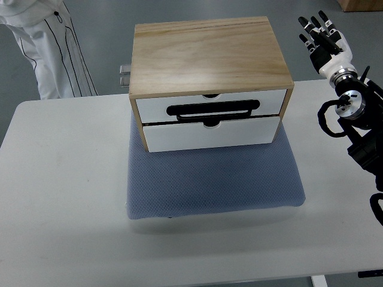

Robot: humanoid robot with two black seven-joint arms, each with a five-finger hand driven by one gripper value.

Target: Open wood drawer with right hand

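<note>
A small wooden drawer box (209, 54) stands on a blue-grey mat (209, 179) in the middle of the white table (60, 197). It has two white drawer fronts, both pushed in. The upper drawer (155, 107) carries a black bar handle (212, 109); the lower drawer (209, 136) has only a small notch at its top edge. My right hand (320, 36) is raised at the upper right, well to the right of the box and touching nothing. Its black-tipped fingers (312, 27) are spread and hold nothing.
A person in white clothing (51, 48) stands beyond the table's far left corner. A small grey metal part (125, 75) sticks out behind the box on its left. A cardboard box corner (359, 5) shows at the top right. Black cables hang off my right forearm (359, 119).
</note>
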